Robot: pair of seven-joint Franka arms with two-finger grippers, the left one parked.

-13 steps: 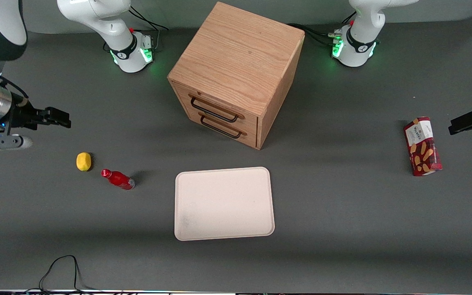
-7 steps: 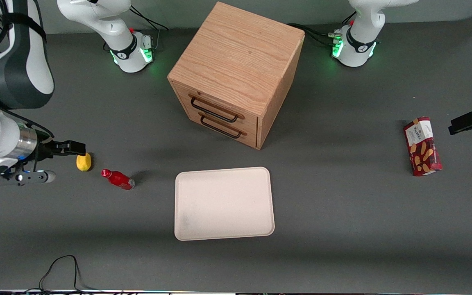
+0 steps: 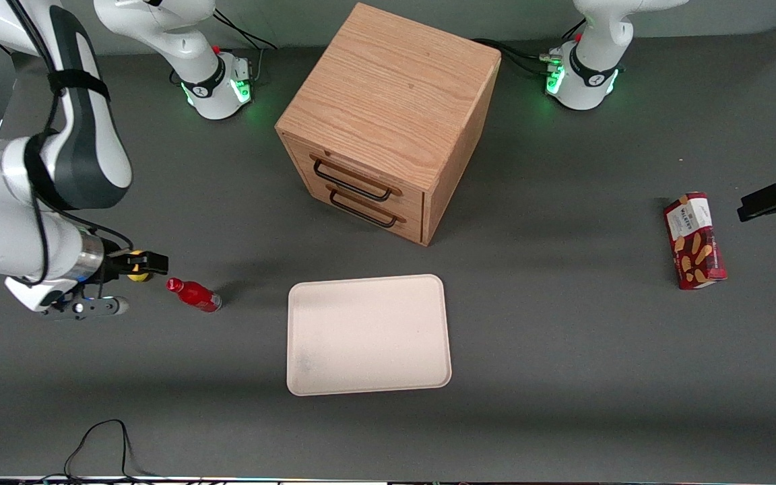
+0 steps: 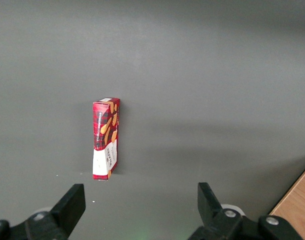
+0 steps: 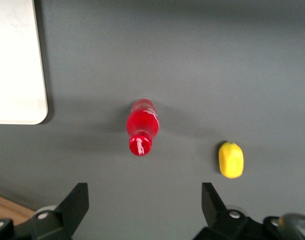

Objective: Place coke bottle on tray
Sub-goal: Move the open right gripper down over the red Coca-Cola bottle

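The coke bottle (image 3: 192,295), small, glossy red with a red cap, stands upright on the grey table, apart from the tray (image 3: 368,335) and toward the working arm's end. The cream-white tray lies flat and bare in front of the cabinet. My right gripper (image 3: 147,263) hovers open and empty just short of the bottle's cap, over the yellow ball (image 3: 134,273). In the right wrist view the bottle (image 5: 141,126) sits ahead of the open gripper (image 5: 145,201), centred between the fingers, with the tray's corner (image 5: 15,65) to one side.
An oak two-drawer cabinet (image 3: 388,121) stands farther from the front camera than the tray. The yellow ball (image 5: 231,159) lies close beside the bottle. A red biscuit box (image 3: 694,240) lies toward the parked arm's end. A black cable (image 3: 102,438) loops at the table's near edge.
My right arm has swung in from the table's end toward the bottle, and the gripper now partly covers the yellow ball. The bottle and tray have not moved.
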